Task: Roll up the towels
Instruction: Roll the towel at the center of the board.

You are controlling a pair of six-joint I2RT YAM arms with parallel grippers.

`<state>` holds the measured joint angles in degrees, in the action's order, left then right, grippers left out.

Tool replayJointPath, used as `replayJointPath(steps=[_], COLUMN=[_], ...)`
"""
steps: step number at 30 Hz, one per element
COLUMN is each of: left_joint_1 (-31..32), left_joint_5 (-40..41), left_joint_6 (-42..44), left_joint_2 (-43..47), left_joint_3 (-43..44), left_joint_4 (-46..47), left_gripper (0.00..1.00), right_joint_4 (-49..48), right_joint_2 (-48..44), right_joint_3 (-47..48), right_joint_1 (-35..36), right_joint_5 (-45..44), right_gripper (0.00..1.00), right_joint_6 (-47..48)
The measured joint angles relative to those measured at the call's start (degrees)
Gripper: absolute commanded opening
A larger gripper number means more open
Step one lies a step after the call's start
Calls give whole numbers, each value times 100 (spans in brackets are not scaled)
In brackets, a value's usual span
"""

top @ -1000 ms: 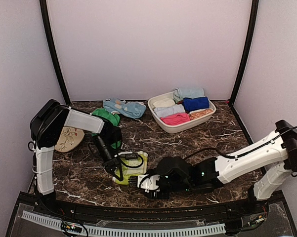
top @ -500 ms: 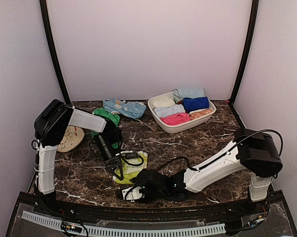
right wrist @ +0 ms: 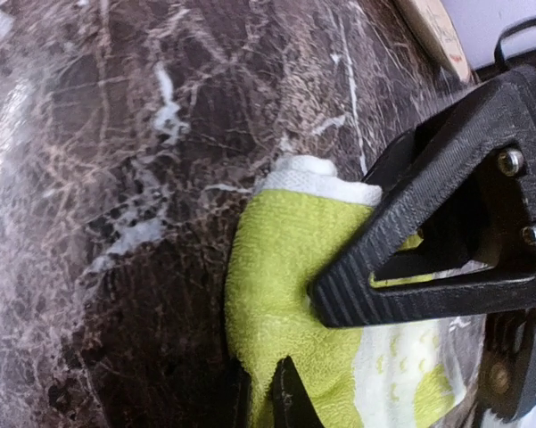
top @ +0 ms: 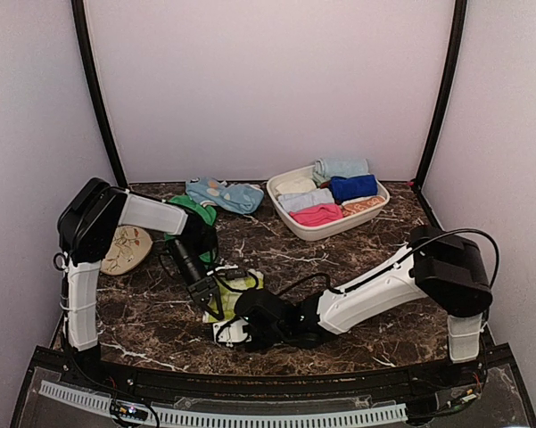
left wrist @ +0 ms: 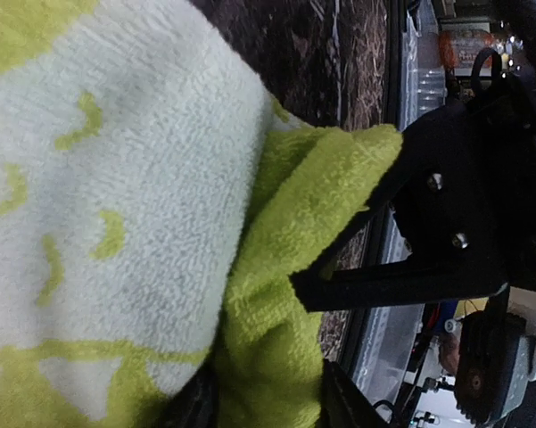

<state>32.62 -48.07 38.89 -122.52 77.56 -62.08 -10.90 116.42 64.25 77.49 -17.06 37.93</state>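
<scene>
Dark marble table (top: 383,259) fills the overhead view. Over the last second my right arm has swung in from the right side. The right gripper (top: 234,328) now sits at the near edge of the lime towel (top: 248,285), just beside the left gripper (top: 212,303), which has stayed put on it. I read that as both ends being set for the first roll. The green towel (top: 189,207) lies untouched at the back left.

On the left wrist camera, a lime fold runs between my own fingers, which are opening around it. The right gripper's black finger sits alongside.

On the right wrist camera, the fingers are nearly together at the towel's edge. Whether they hold cloth I cannot tell.

No readable writing shows in any view.
</scene>
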Motion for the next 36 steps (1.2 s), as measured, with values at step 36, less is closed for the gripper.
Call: replayJointPath(steps=[36], left_joint_1=[529], left_joint_5=[1862], left_joint_6=[1104], left_joint_2=[3589], left_joint_3=[-2800], left_joint_4=[3399], left_gripper=[56], right_joint_4=[2199], right_joint_2=[1399], right_joint_3=[2345], right_joint_1=[-2413], right_joint_5=[6620], right_gripper=[0], right_joint_6=[-5211])
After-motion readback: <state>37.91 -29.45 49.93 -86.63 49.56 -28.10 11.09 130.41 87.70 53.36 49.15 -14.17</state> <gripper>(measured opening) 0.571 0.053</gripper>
